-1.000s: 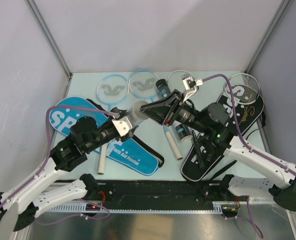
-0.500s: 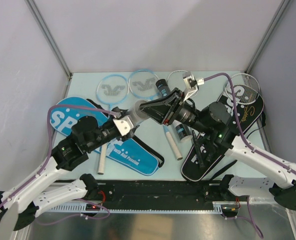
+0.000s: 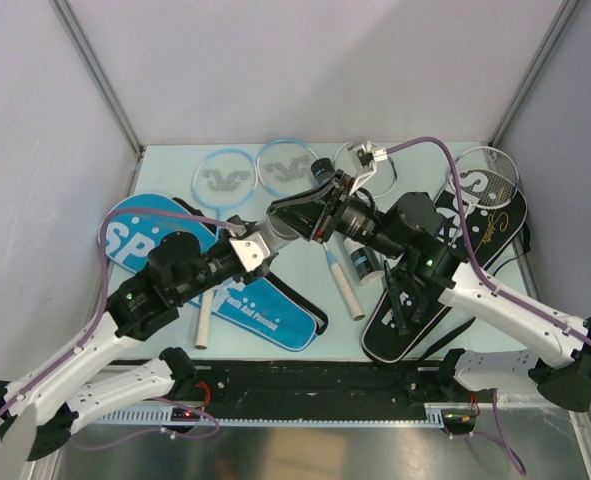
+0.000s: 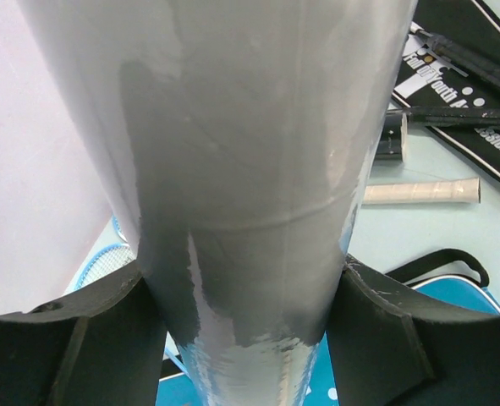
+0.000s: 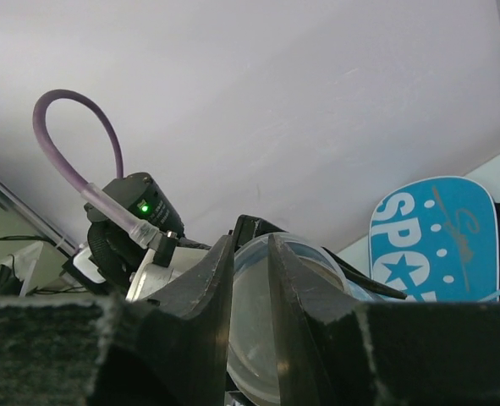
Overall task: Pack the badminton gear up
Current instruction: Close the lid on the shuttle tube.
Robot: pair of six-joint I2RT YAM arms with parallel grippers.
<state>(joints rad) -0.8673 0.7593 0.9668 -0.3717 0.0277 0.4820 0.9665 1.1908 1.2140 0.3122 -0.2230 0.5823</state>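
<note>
Item: white tube (image 4: pixel 233 127), clamped in left hand (image 4: pixel 250 338), raised off surface (image 4: pixel 427 228). Right hand (image 5: pixel 251 245), nearly closed, load indiscernible, poised at tube mouth. Risk: a misaligned push levers tube loose from left hand's grip.

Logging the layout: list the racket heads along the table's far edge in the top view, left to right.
Light-blue racket head, second light-blue racket head, partly hidden silver racket head, far-right silver racket head.
</note>
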